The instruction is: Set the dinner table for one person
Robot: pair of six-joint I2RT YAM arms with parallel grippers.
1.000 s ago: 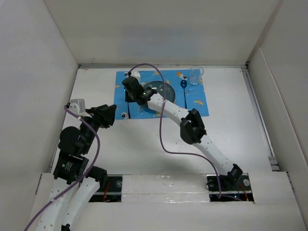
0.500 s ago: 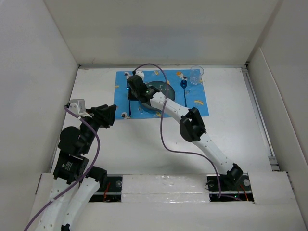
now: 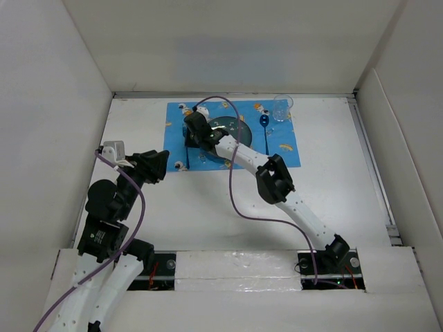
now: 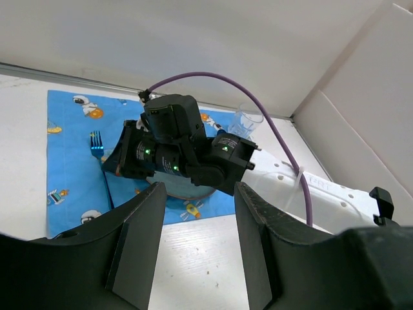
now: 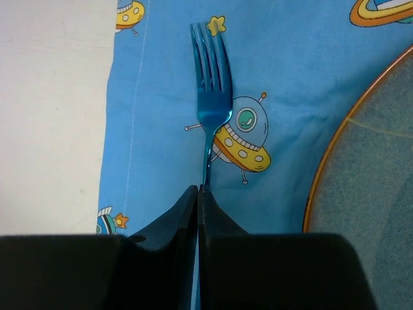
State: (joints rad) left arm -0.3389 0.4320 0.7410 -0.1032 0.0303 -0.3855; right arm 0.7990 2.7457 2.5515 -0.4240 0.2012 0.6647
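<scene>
The large flat matte white rectangular counter [image 3: 339, 187] fills the whole floor of the white-walled box, and everything sits toward its far edge. On it lies a bright blue rectangular placemat [image 3: 291, 149] with cartoon space prints.

A round teal plate with an orange rim [image 5: 374, 187] sits in the middle of the mat. Your right arm reaches out over it, so the top view only shows part of the plate.

Your right claw [image 5: 199, 191] is down at the left strip of the mat, beside the plate. Its fingers are pressed almost together, pinching the handle of the shiny blue metal fork [image 5: 211, 97]. The fork lies flat on the mat, with its tines pointing away from the claw toward the far wall. It's just left of the plate's rim, not touching it.

Right of the plate there's a small shiny blue utensil [image 3: 264, 122]. It looks like a spoon, but it's too small to be sure. A clear drinking glass [image 3: 282, 107] stands upright at the mat's far right corner.

Your left claw [image 4: 197, 194] hangs over bare counter, near the mat's left side. Its fingers [image 4: 139, 245] are spread with nothing between them.
</scene>
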